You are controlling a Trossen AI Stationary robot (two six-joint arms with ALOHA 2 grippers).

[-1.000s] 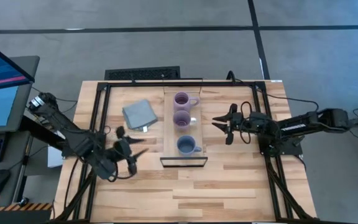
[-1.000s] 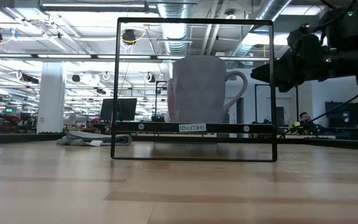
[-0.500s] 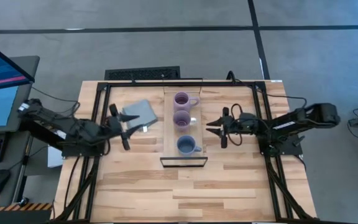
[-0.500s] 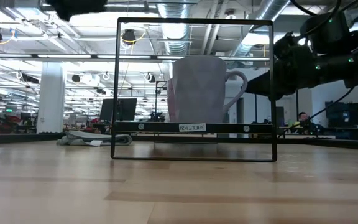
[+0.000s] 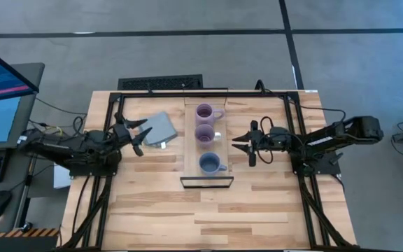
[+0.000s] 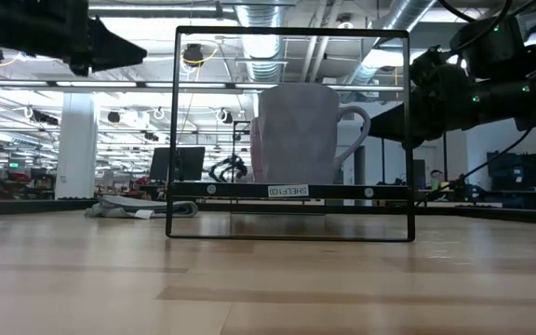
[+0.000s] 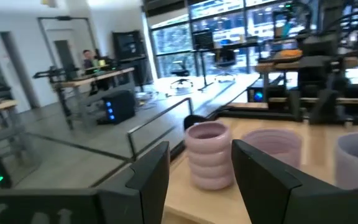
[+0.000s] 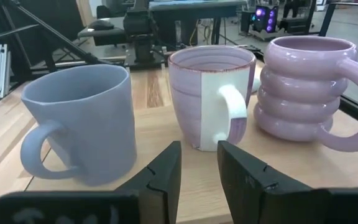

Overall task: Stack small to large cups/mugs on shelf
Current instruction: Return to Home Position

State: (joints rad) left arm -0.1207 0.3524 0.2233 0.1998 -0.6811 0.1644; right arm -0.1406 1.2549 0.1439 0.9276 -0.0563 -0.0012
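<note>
Three mugs stand in a row on the light-wood shelf [image 5: 189, 150]: a ribbed lavender mug [image 5: 204, 112] at the far end, a lavender mug with a white handle [image 5: 204, 133] in the middle, and a blue mug [image 5: 209, 164] near the dark front edge. All three show in the right wrist view: blue [image 8: 82, 124], middle [image 8: 213, 102], ribbed [image 8: 303, 87]. My left gripper [image 5: 136, 132] is open and empty, raised left of the shelf, and shows in the low view [image 6: 110, 46]. My right gripper [image 5: 247, 144] is open and empty, just right of the shelf, pointing at the mugs.
A grey-blue folded cloth [image 5: 158, 128] lies left of the shelf, beside my left gripper. A thin black frame [image 6: 291, 135] stands around the shelf. Black rails [image 5: 110, 140] run along the table's left and right sides. Bare slatted tabletop [image 5: 208, 217] lies in front.
My left gripper has gone from the near side toward the table's far and left edges, ending beside the cloth, its arm drawn back. My right gripper has moved a little toward the shelf, then kept still. The mugs have not moved.
</note>
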